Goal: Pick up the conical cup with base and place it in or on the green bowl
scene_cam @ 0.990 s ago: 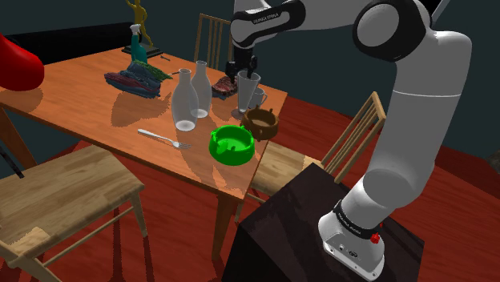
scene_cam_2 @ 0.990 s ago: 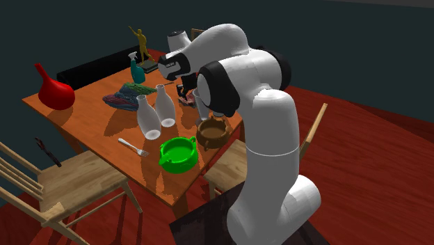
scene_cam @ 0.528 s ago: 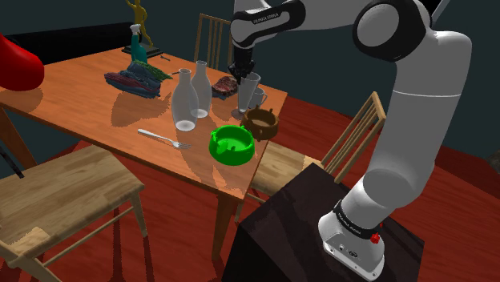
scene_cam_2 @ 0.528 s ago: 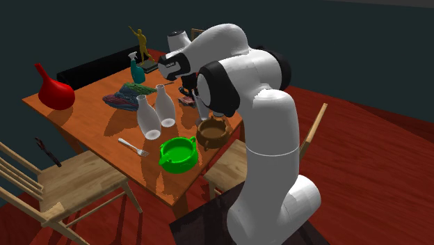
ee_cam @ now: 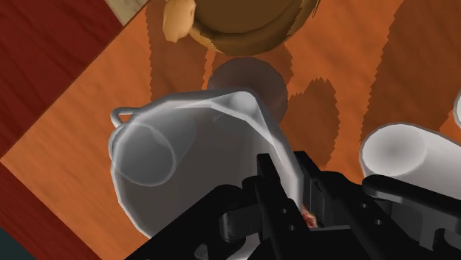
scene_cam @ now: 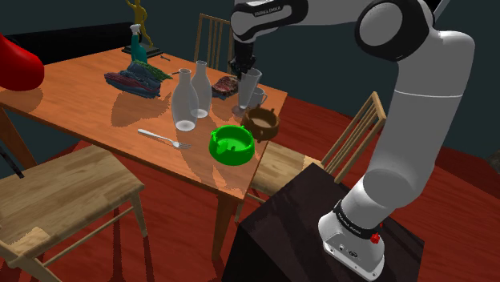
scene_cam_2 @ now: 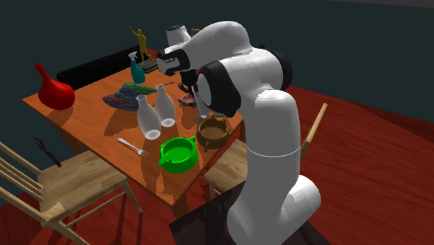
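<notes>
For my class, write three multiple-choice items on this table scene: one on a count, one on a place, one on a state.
1. How many pale bottles stand on the table? A one; B two; C four.
2. Where is the green bowl? A beside the brown pot, near the table's edge; B between the bottles; C on top of the pot.
3. What is the hand doing? A hanging open; B clasping the clear conical cup at its rim; C holding the green bowl.

Key: 1 B, two stand side by side. 2 A, bowl and pot sit next to each other. 3 B, the wrist view shows the cup's wall pinched in the hand.
</notes>
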`<state>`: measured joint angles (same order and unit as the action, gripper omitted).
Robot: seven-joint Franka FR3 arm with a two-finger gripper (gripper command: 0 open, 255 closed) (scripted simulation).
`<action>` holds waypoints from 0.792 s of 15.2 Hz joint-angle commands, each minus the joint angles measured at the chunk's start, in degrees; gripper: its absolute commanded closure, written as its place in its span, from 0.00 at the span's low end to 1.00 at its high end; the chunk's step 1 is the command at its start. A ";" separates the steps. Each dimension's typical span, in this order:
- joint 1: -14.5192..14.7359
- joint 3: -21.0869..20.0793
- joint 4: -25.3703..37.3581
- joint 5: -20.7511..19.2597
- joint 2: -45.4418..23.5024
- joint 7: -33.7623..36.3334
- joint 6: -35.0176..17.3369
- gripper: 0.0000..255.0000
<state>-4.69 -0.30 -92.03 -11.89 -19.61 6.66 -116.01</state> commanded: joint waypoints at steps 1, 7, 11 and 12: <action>-0.03 -0.01 1.14 0.13 0.30 -0.34 1.36 1.00; 0.03 -0.09 4.79 0.45 0.95 -1.13 5.61 1.00; 0.09 -0.12 7.59 0.64 1.13 -1.66 8.55 1.00; 0.10 -0.13 8.34 0.68 1.14 -1.79 9.30 1.00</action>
<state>-4.64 -0.41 -84.15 -11.23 -18.66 4.91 -107.34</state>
